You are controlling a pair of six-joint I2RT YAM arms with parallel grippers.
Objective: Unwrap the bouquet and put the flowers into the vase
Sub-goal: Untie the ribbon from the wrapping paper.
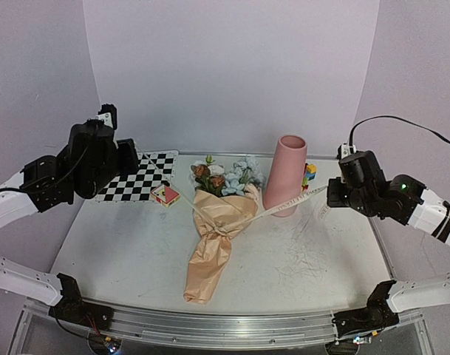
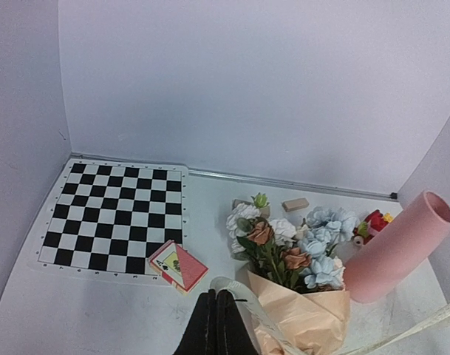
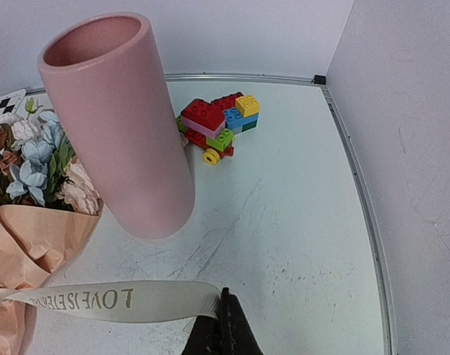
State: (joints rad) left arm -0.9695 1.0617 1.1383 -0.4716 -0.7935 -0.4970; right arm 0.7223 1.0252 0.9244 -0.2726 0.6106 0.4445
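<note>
- The bouquet [image 1: 212,244] lies on its side mid-table. Its paper tail points toward the arms, and the flowers [image 1: 228,176] point toward the back wall.
- The vase [image 1: 285,174] stands upright just right of the blooms.
- The right gripper [image 3: 225,299] is pinched shut on the ribbon [image 3: 114,299], which runs taut from the knot across the vase's front.
- The left gripper [image 2: 216,296] is closed on the other strand, near the checkerboard [image 2: 114,218].

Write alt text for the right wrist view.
The right gripper is shut on a printed cream ribbon that stretches left to the peach paper bouquet. A pink vase stands behind the ribbon, with toy blocks beyond it.
</note>
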